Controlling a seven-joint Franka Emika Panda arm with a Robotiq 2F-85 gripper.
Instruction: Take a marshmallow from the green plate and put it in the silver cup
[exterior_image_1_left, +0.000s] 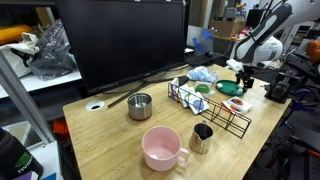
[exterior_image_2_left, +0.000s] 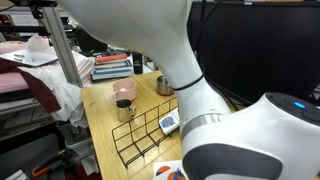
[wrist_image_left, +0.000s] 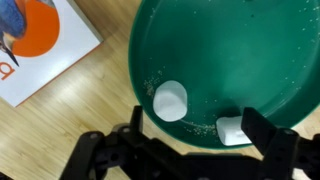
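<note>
The green plate (wrist_image_left: 240, 50) fills the wrist view. Two white marshmallows lie near its lower rim, one (wrist_image_left: 170, 100) by the left finger and one (wrist_image_left: 233, 130) by the right finger. My gripper (wrist_image_left: 200, 135) is open just above the plate, its fingers straddling that rim area and touching neither marshmallow as far as I can tell. In an exterior view the gripper (exterior_image_1_left: 244, 76) hovers over the green plate (exterior_image_1_left: 228, 89) at the table's far end. The silver cup (exterior_image_1_left: 202, 137) stands upright by the pink mug (exterior_image_1_left: 160, 148); it also shows in an exterior view (exterior_image_2_left: 126, 110).
A black wire rack (exterior_image_1_left: 210, 108) stands between the plate and the cup. A steel pot (exterior_image_1_left: 140, 105) sits near the monitor. A white and orange card (wrist_image_left: 40, 40) lies beside the plate.
</note>
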